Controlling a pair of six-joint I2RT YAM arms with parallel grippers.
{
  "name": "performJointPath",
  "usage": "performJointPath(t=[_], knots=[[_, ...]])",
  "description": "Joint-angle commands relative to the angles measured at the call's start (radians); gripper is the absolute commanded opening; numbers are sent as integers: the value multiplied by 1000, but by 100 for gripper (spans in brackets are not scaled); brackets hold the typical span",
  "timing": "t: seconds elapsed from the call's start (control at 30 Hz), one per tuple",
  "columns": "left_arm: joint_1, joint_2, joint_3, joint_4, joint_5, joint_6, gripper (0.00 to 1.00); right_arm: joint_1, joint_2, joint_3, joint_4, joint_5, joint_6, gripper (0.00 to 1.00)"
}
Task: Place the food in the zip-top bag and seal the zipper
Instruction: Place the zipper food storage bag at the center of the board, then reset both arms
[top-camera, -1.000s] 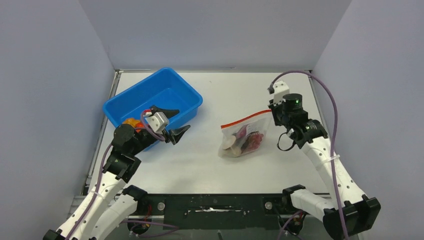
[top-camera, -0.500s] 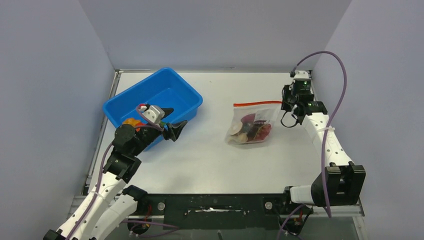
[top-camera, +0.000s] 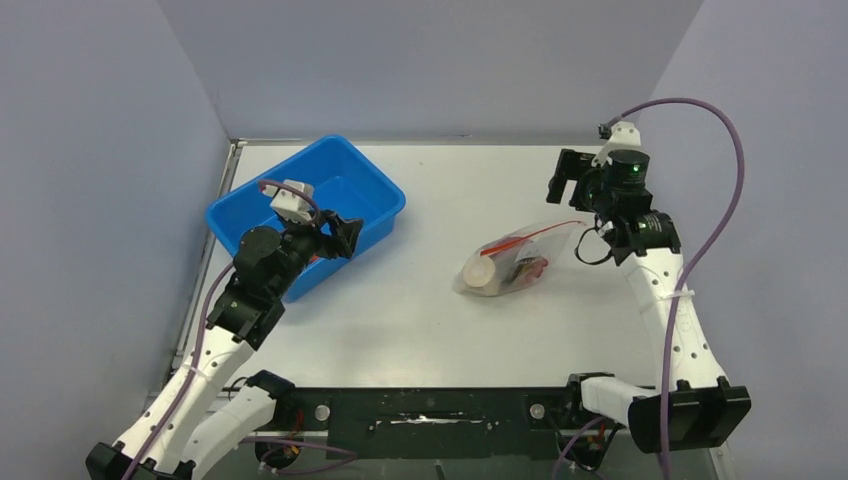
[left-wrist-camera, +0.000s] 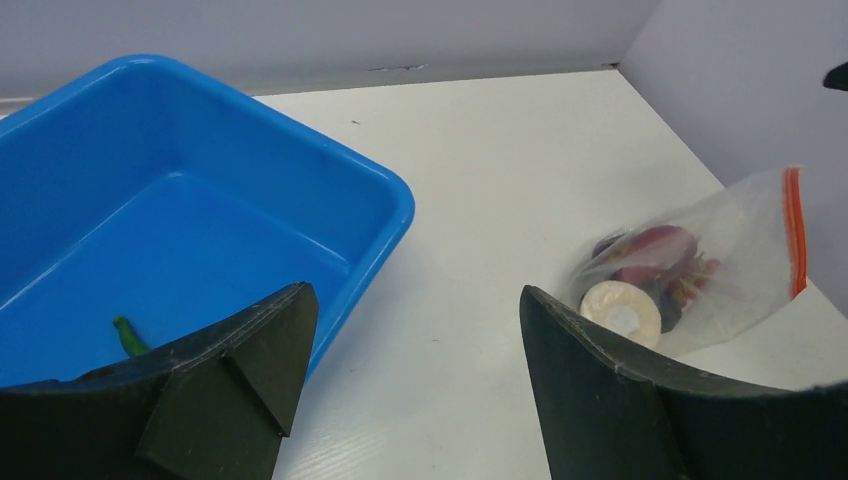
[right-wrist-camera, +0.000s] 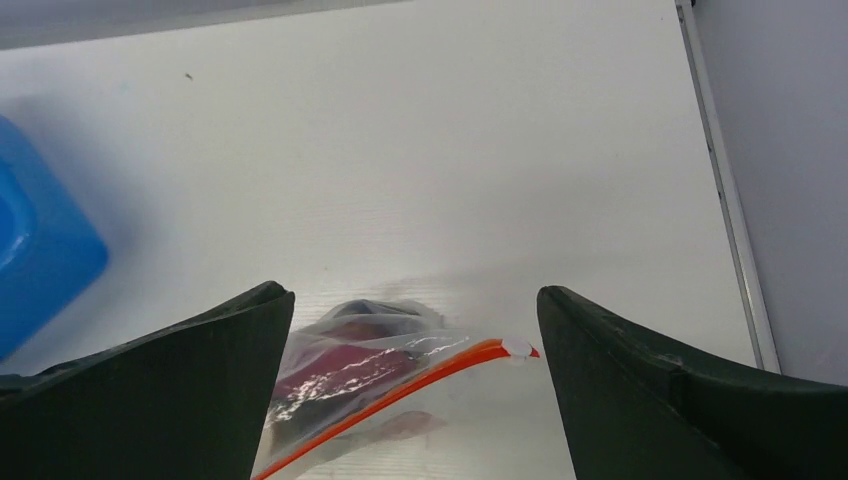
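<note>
Clear plastic, the zip-top bag (top-camera: 520, 255) now lies flopped on the table (top-camera: 400, 320), with the food (top-camera: 508, 270) inside it. A moment ago the right gripper (top-camera: 563, 178) held the bag's top up. Now it has let go and sits wide open just behind the bag. The left gripper (top-camera: 343, 234) has moved sideways over the blue bin (top-camera: 330, 141).

From the left wrist, the fingers are spread wide and hold nothing. A green piece (left-wrist-camera: 128, 335) lies in the bin.

From the right wrist, the open fingers hang above the red zipper (right-wrist-camera: 400, 385). I cannot tell if it is sealed.
</note>
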Motion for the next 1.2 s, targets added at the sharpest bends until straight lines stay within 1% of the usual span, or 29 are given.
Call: performJointPath(t=[0.0,0.13,0.37,0.5,0.57,0.63,0.9,1.17], knots=[[7,8,89,-8,-102,-90,74,9,-123,12,16,-45,64,98],[7,-10,96,14,-163,-118,75,11,-214,-21,20,32,140,98],[7,-46,158,20,-181,-118,75,10,-319,-40,-11,62,177,98],[7,-64,180,33,-186,-151,75,12,-387,-48,5,9,176,98],[7,-65,185,45,-162,-171,75,11,-423,-66,27,-33,173,98],[7,-64,186,58,-138,-175,75,9,-445,-96,45,-41,175,98],[7,-64,198,63,-114,-170,75,11,-443,-93,23,-41,172,98],[7,-80,173,81,-109,-190,75,11,-448,-107,23,-42,191,98]])
